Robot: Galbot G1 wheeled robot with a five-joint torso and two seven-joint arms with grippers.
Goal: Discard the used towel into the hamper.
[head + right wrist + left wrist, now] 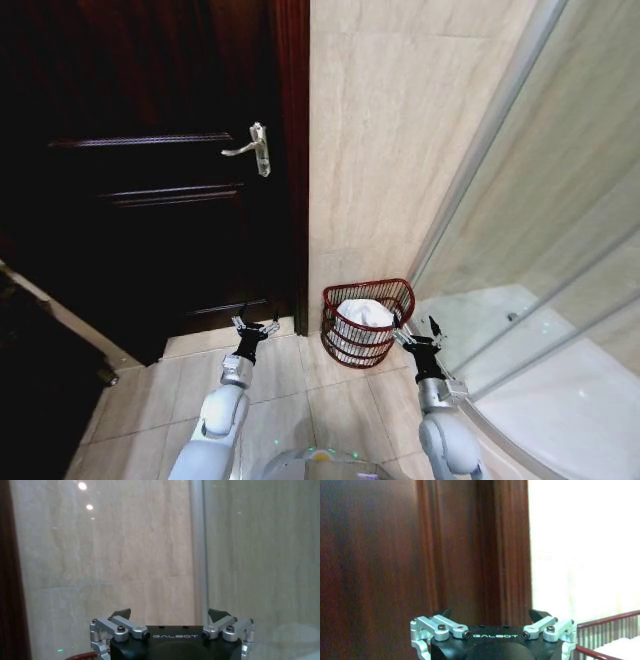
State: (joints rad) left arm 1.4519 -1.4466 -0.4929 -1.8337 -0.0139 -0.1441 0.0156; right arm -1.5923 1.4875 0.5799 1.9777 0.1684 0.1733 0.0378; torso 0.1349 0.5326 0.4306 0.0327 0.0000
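The towel (364, 314) already lies inside the hamper (372, 296), which stands on the floor in the corner between door (150, 170) and shower glass (540, 250). Both hands, left (255, 327) and right (417, 333), hang apart and empty beside it, so the task looks done.

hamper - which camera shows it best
The head view: the whole hamper stands on the floor against the wall, a white towel inside, between the open left gripper and open right gripper. The left wrist view catches just part of its rim and ribs; the right wrist view, a sliver of rim.
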